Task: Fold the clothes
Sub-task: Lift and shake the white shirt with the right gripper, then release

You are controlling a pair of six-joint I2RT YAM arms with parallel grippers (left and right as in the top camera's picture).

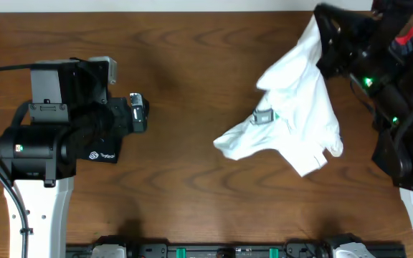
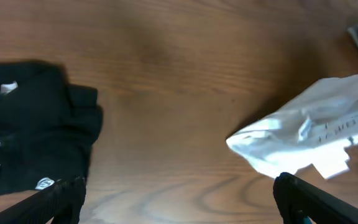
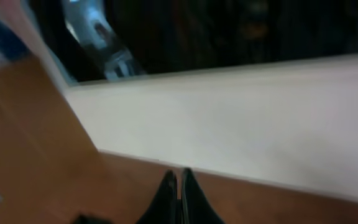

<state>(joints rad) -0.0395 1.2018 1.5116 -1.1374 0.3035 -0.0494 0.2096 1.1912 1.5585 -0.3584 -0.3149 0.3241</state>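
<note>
The white T-shirt [image 1: 296,100] is seen hanging over the right half of the table [image 1: 192,57], from the right gripper [image 3: 178,177], whose fingers are pressed together; the left gripper [image 2: 179,186] is held wide open beside a black garment [image 2: 30,130]

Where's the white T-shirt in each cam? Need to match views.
Overhead: white T-shirt right of centre, bunched.
Left wrist: white T-shirt in the right half, hanging above the wood.
Right wrist: not identifiable, picture blurred.
Shared landmark: brown wooden table, in all three.
</note>
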